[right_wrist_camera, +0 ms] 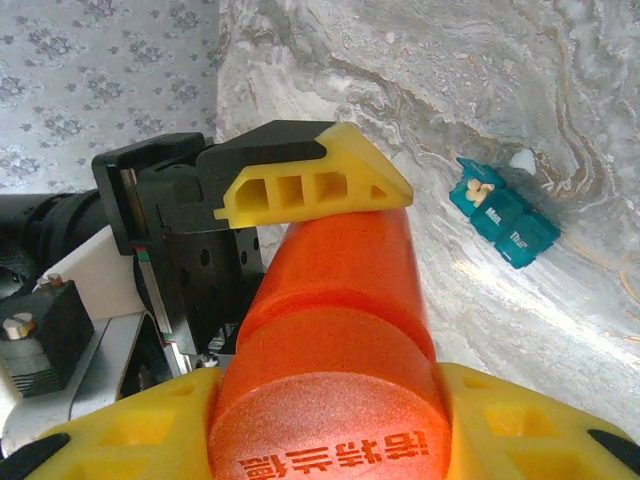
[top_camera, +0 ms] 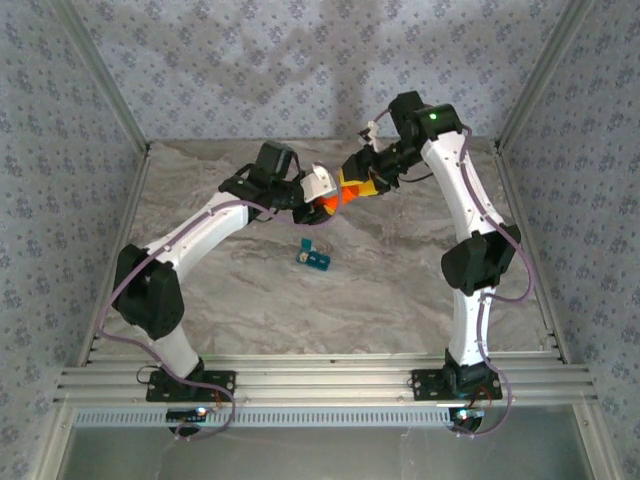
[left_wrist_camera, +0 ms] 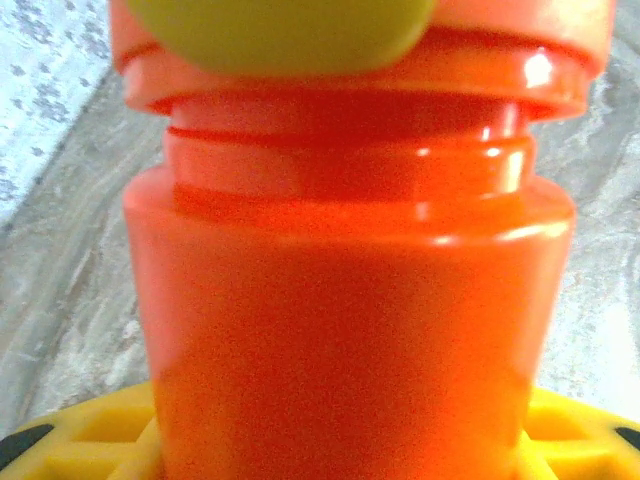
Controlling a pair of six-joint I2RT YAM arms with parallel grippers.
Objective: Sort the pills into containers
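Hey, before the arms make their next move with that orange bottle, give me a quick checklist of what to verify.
1. Left gripper shut on the bottle: ok.
2. Right gripper shut on the cap: ok.
3. Cap off: not ok, it sits on the neck.
4. Containers have a compartment open: ok, with pills inside.
5. Bottle over the open compartment: not ok, the containers lie off to one side.
6. Other two lids shut: ok.
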